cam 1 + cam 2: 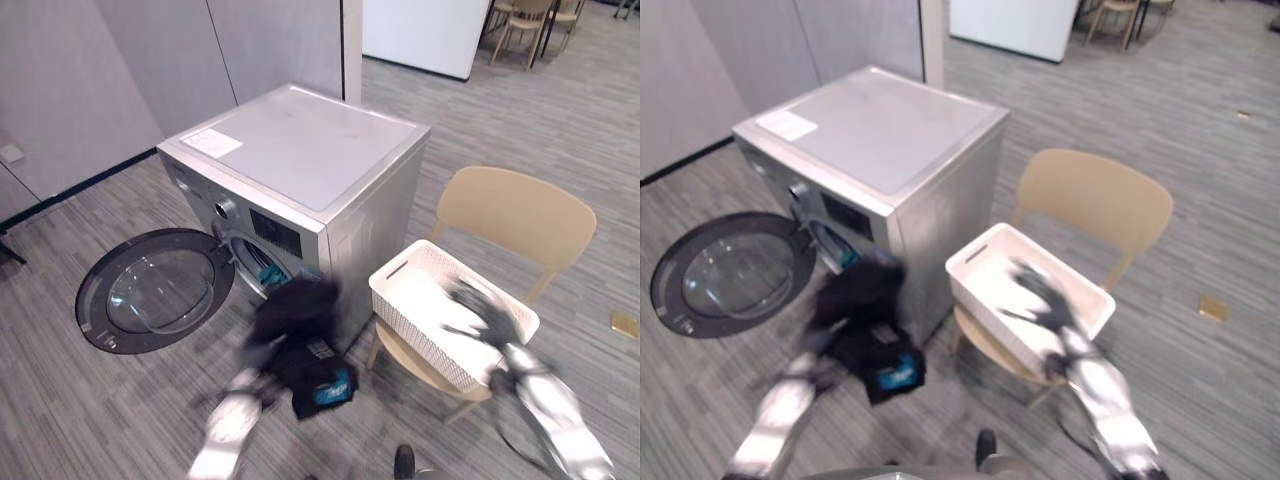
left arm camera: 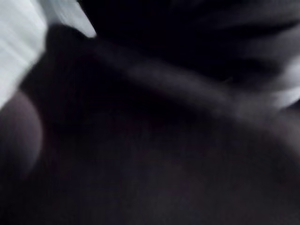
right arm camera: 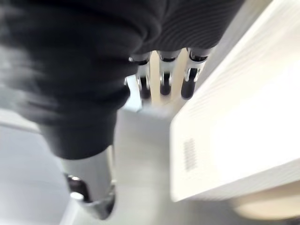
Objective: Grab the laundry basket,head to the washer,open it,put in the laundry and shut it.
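Washer (image 1: 300, 160) door (image 1: 155, 290) hangs open at 9 o'clock. Left hand (image 1: 262, 360), fingers hidden, grip closed, lifts dark laundry (image 1: 300, 335) at the drum mouth. Right hand (image 1: 478, 305), fingers relaxed, hovers over white basket (image 1: 420, 310) on chair (image 1: 520, 215).

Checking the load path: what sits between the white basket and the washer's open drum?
Dark laundry carried by the left hand, hanging in front of the washer beside the basket; both eye views show it.
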Tool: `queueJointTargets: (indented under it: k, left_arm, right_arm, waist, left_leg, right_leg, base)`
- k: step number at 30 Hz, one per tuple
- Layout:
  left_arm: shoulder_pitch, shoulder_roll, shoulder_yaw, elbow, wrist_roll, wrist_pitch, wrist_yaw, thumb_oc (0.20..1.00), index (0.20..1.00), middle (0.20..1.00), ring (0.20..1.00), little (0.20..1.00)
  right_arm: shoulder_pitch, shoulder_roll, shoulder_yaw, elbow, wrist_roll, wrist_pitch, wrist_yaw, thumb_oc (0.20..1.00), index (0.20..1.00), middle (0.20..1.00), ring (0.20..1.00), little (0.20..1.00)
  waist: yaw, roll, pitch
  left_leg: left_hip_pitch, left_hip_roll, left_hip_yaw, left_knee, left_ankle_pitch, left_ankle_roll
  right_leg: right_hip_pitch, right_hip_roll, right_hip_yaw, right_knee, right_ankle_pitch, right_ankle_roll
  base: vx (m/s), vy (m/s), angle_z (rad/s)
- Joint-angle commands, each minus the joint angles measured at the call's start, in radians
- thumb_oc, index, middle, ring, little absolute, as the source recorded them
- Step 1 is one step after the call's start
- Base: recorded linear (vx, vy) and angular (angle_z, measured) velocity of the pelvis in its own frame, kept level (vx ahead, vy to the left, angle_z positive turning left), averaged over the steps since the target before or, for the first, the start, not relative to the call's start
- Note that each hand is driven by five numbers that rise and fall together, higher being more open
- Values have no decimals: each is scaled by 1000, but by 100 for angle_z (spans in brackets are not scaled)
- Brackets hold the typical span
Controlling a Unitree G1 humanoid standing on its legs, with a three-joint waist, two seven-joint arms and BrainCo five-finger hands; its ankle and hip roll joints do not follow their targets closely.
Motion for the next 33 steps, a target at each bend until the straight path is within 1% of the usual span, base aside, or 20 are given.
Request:
queueJointTargets:
  k: [1, 4, 5, 8, 9, 10, 11, 12, 13, 14, 16, 18, 20, 23, 25, 26, 28, 30, 31, 33]
  left_arm:
    - [-69, 32, 32, 94, 21, -50, -16, 200, 200, 200, 200, 200]
    - [-78, 28, 43, 137, 17, -46, -1, 200, 200, 200, 200, 200]
    - [-94, 12, 50, 202, -10, -40, 20, 200, 200, 200, 200, 200]
    - [-102, 6, 38, 205, -23, -38, 24, 200, 200, 200, 200, 200]
    - [-103, 6, 39, 205, -23, -38, 24, 200, 200, 200, 200, 200]
    - [-99, 5, 31, 195, -24, -36, 18, 200, 200, 200, 200, 200]
    - [-99, 5, 31, 195, -24, -36, 18, 200, 200, 200, 200, 200]
    - [-99, 7, 22, 207, -16, -32, 9, 200, 200, 200, 200, 200]
    - [-99, 8, 17, 211, -10, -30, 8, 200, 200, 200, 200, 200]
    - [-102, 9, 13, 212, -4, -29, 8, 200, 200, 200, 200, 200]
    - [-106, 14, 6, 208, 15, -22, 7, 200, 200, 200, 200, 200]
    - [-93, 11, 5, 196, 26, -19, -5, 200, 200, 200, 200, 200]
    - [-87, 8, 1, 195, 36, -18, -12, 200, 200, 200, 200, 200]
    - [-92, 10, -7, 206, 58, -14, -23, 200, 200, 200, 200, 200]
    - [-101, 23, -8, 201, 58, -13, -19, 200, 200, 200, 200, 200]
    - [-109, 33, -11, 202, 64, -13, -16, 200, 200, 200, 200, 200]
    - [-119, 43, -20, 198, 72, -16, -5, 200, 200, 200, 200, 200]
    - [-126, 37, -25, 189, 63, -19, -4, 200, 200, 200, 200, 200]
    - [-128, 30, -29, 187, 54, -21, -8, 200, 200, 200, 200, 200]
    - [-134, 26, -35, 194, 52, -18, -8, 200, 200, 200, 200, 200]
  right_arm:
    - [-76, 36, 85, 199, -137, -56, 37, 1000, 1000, 1000, 1000, 1000]
    - [-92, 49, 102, 263, -138, -55, 34, 1000, 1000, 1000, 1000, 1000]
    - [-110, 61, 121, 314, -139, -52, 24, 1000, 1000, 1000, 1000, 1000]
    - [-124, 67, 128, 345, -150, -50, 3, 1000, 1000, 1000, 1000, 1000]
    - [-125, 68, 128, 345, -150, -50, 3, 1000, 1000, 1000, 1000, 1000]
    - [-122, 74, 130, 361, -157, -48, -9, 1000, 1000, 1000, 1000, 1000]
    - [-122, 74, 130, 362, -157, -49, -9, 1000, 1000, 1000, 1000, 1000]
    - [-123, 77, 131, 376, -162, -44, -18, 1000, 1000, 1000, 1000, 1000]
    - [-123, 76, 131, 377, -167, -42, -24, 1000, 1000, 1000, 1000, 1000]
    - [-120, 76, 129, 382, -175, -41, -32, 1000, 1000, 1000, 1000, 1000]
    - [-108, 73, 115, 380, -193, -34, -48, 1000, 1000, 1000, 1000, 1000]
    - [-95, 80, 116, 390, -222, -31, -42, 1000, 1000, 1000, 1000, 1000]
    - [-97, 82, 117, 394, -226, -33, -41, 1000, 1000, 1000, 1000, 1000]
    - [-127, 102, 142, 404, -254, -24, -36, 1000, 1000, 1000, 1000, 1000]
    - [-152, 116, 162, 392, -254, -25, -37, 1000, 1000, 1000, 1000, 1000]
    - [-165, 120, 178, 385, -260, -26, -39, 1000, 1000, 1000, 1000, 1000]
    - [-182, 131, 197, 378, -261, -30, -45, 1000, 1000, 1000, 1000, 1000]
    - [-193, 133, 213, 369, -259, -31, -42, 1000, 1000, 1000, 1000, 1000]
    - [-206, 129, 226, 378, -258, -30, -41, 1000, 1000, 1000, 1000, 1000]
    - [-212, 125, 231, 388, -257, -27, -43, 1000, 1000, 1000, 1000, 1000]
  waist:
    - [6, -82, 10]
    - [16, -88, 34]
    - [32, -98, 76]
    - [51, -102, 105]
    - [49, -102, 102]
    - [57, -103, 109]
    - [57, -103, 109]
    - [61, -110, 109]
    - [62, -112, 107]
    - [60, -113, 109]
    - [46, -115, 110]
    - [37, -96, 95]
    - [31, -91, 86]
    - [41, -100, 79]
    - [48, -111, 95]
    - [49, -114, 107]
    - [47, -110, 126]
    - [37, -98, 143]
    - [34, -91, 157]
    - [28, -94, 168]
  left_leg:
    - [-54, -75, -40, -28, 23, 25]
    - [-76, -77, -51, 5, 20, 25]
    - [-147, -77, -73, 103, 0, 21]
    - [-229, -74, -62, 189, -2, 11]
    - [-235, -74, -64, 189, 1, 11]
    - [-246, -53, -17, 188, 5, 9]
    - [-247, -53, -17, 189, 5, 9]
    - [-267, -28, 7, 168, 30, 4]
    - [-265, -19, 1, 153, 22, -8]
    - [-271, -8, 11, 136, 36, -11]
    - [-297, 40, 106, 102, 66, -17]
    - [-246, 55, 164, 35, 83, -19]
    - [-241, 43, 161, 34, 82, -15]
    - [-211, -16, 152, 37, 39, 29]
    - [-182, -52, 145, 31, 11, 60]
    - [-169, -65, 134, 28, 0, 74]
    - [-147, -80, 111, 23, -18, 91]
    - [-109, -92, 84, 5, -31, 96]
    - [-95, -99, 74, 1, -25, 102]
    - [-72, -115, 49, -6, -40, 105]
  right_leg:
    - [85, -9, 34, -36, -122, 54]
    - [81, -10, 33, -30, -127, 48]
    - [73, -18, 12, -23, -135, 36]
    - [71, -30, -45, -21, -150, 23]
    - [66, -30, -48, -21, -148, 23]
    - [80, -34, -93, -27, -160, 21]
    - [79, -34, -93, -27, -160, 21]
    - [89, -45, -137, -35, -160, 27]
    - [103, -49, -142, -36, -178, 32]
    - [106, -56, -159, -34, -179, 35]
    - [117, -82, -220, -33, -186, 45]
    - [129, -86, -250, -22, -196, 53]
    - [144, -97, -258, -20, -196, 61]
    - [144, -166, -249, 92, -181, 84]
    - [95, -216, -218, 234, -141, 104]
    - [63, -224, -194, 306, -116, 109]
    - [-7, -199, -130, 392, -116, 105]
    - [-84, -131, -58, 405, -157, 87]
    - [-128, -90, -53, 326, -140, 67]
    - [-172, -61, -40, 255, -109, 70]
  base:
    - [49, -96, -2]
    - [-50, -48, 17]
    - [-110, -65, 15]
    - [-69, -46, 84]
    - [32, -12, 137]
    - [39, 2, 126]
    - [117, 57, 93]
    - [178, 80, 70]
    - [217, 127, 62]
    - [191, 130, 69]
    - [139, 204, 128]
    - [161, 222, 120]
    - [252, 261, 65]
    - [347, 385, 10]
    - [207, 279, -5]
    - [194, 243, 30]
    - [198, 186, 33]
    - [235, 129, 28]
    - [241, 64, 34]
    - [204, 11, 26]
